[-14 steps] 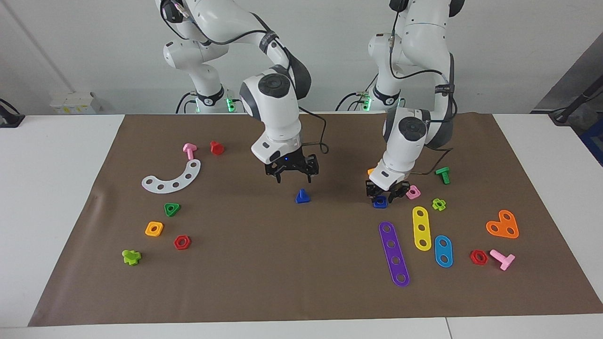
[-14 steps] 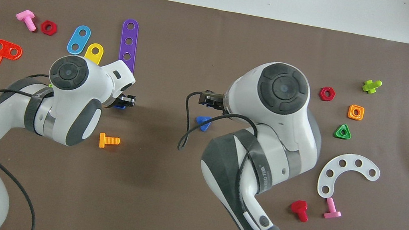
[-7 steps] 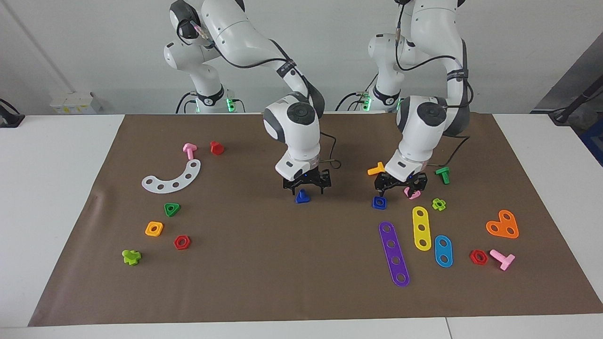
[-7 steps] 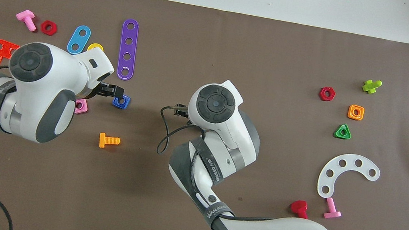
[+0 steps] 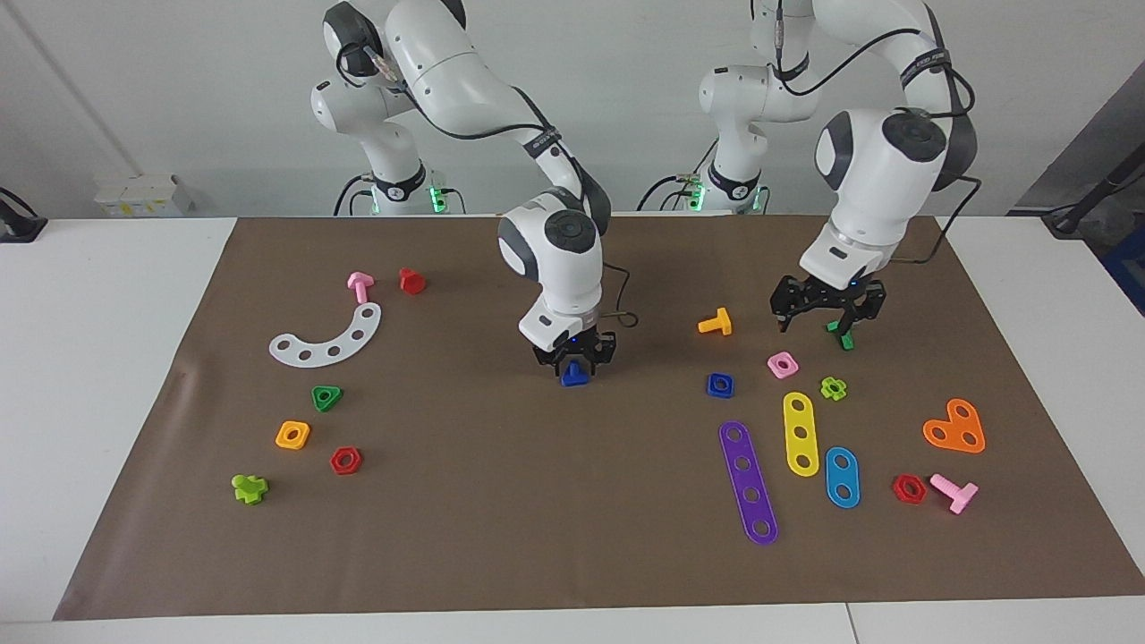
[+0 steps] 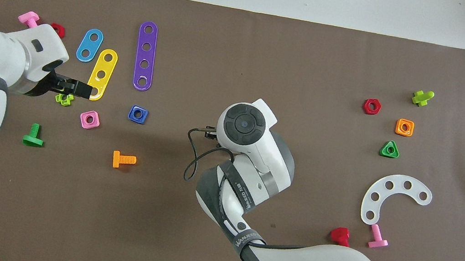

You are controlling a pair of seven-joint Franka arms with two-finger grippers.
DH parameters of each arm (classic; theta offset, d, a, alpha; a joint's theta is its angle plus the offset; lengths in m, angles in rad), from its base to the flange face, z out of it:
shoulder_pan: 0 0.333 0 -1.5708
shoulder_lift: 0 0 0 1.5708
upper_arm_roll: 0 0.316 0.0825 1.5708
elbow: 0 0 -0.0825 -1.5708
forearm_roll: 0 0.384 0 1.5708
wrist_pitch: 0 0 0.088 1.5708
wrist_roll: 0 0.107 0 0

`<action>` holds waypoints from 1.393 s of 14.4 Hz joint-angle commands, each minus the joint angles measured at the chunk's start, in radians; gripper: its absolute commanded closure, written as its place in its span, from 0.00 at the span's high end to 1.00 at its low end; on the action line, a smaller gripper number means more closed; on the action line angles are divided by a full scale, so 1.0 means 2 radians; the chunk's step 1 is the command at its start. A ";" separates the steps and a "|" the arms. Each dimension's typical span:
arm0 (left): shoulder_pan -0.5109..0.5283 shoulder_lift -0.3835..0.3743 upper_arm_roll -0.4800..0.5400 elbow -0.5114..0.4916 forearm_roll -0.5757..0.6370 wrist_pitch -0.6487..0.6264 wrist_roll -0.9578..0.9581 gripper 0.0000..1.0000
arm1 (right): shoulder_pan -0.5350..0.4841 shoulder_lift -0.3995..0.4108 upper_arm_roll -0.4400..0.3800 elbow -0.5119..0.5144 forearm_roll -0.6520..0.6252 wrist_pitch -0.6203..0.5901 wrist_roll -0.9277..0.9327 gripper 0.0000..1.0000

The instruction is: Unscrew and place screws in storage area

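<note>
1. At the right arm's end of the mat (image 5: pixel 537 537) lies the storage area (image 5: pixel 259 394): a white curved strip (image 5: pixel 326 338), and farther from the robots than it a green nut (image 5: pixel 326 397), an orange nut (image 5: pixel 292 435) and a red nut (image 5: pixel 345 460). They lie near one another but apart.
2. A pink bolt (image 5: pixel 360 285) and a red bolt (image 5: pixel 411 280) lie nearer to the robots than the strip. The pink one is just beside the strip's end.
3. No screw lies in the storage area.
4. The screw (image 5: pixel 573 376) stands on the mat about mid-table, well apart from the storage area, with its shaft up.
5. The right gripper (image 5: pixel 573 360) is down on the screw, and its fingers are closing toward the screw's sides. From overhead the right arm hides both.
6. Toward the left arm's end lie a blue nut (image 5: pixel 720 385), an orange bolt (image 5: pixel 715 322) nearer to the robots, and a pink nut (image 5: pixel 782 364) beside them. All three lie untouched.
7. Farther from the robots than these lie a purple strip (image 5: pixel 748 483), a yellow strip (image 5: pixel 801 434) and a blue strip (image 5: pixel 842 477), side by side.
8. The left gripper (image 5: pixel 827 315) hangs in the air over the mat. Its fingers are spread wide and hold nothing.
</note>
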 commanded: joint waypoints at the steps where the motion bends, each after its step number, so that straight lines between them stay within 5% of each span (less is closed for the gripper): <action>1: 0.030 -0.002 -0.004 0.063 0.006 -0.059 0.031 1.00 | -0.002 -0.009 0.000 -0.012 -0.013 0.011 0.002 0.59; 5: 0.044 0.007 -0.003 0.174 0.006 -0.152 0.057 1.00 | 0.000 -0.010 0.000 -0.007 -0.013 0.006 0.002 0.59; 9: 0.044 0.011 -0.004 0.222 0.006 -0.219 0.056 1.00 | -0.001 -0.018 0.000 -0.004 -0.013 0.004 0.001 0.58; 16: 0.040 -0.016 -0.005 0.186 0.004 -0.224 0.057 1.00 | 0.000 -0.019 0.000 -0.015 -0.013 0.010 0.001 0.49; 18: 0.041 -0.017 -0.005 0.186 0.004 -0.233 0.056 1.00 | 0.000 -0.019 0.001 -0.016 -0.013 0.012 0.001 0.35; 19: 0.040 -0.018 -0.005 0.185 0.004 -0.237 0.056 1.00 | -0.001 -0.019 0.001 -0.017 -0.013 0.010 0.000 0.04; 20: 0.040 -0.019 -0.005 0.185 0.004 -0.240 0.056 1.00 | -0.001 -0.019 0.001 -0.017 -0.013 0.009 0.001 0.00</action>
